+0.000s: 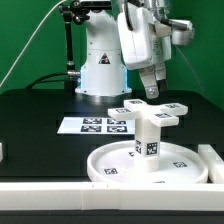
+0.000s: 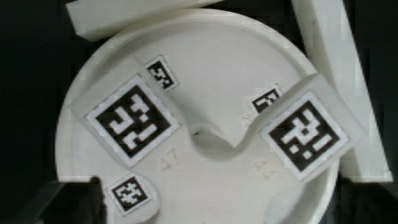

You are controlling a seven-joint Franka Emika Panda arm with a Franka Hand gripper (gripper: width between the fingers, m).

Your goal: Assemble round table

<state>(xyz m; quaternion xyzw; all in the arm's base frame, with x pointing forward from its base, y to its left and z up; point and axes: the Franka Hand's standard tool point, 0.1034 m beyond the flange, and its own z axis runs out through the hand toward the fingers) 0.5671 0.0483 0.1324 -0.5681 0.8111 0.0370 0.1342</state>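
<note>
The round disc (image 1: 150,165) holds the upright leg (image 1: 148,135) and cross piece (image 1: 148,110); gripper (image 1: 151,94) released above.

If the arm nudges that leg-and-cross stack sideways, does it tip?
Probably top-heavy: the cross piece overhangs the narrower leg. The leg stands upright on the round disc, so a high push likely topples it. The plastic looks rigid, so no flexing.

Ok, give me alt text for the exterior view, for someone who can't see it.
A white square-sided leg topped by a cross-shaped piece stands upright on a rimmed round disc on a black table. The robot's gripper hangs just above the cross.
</note>
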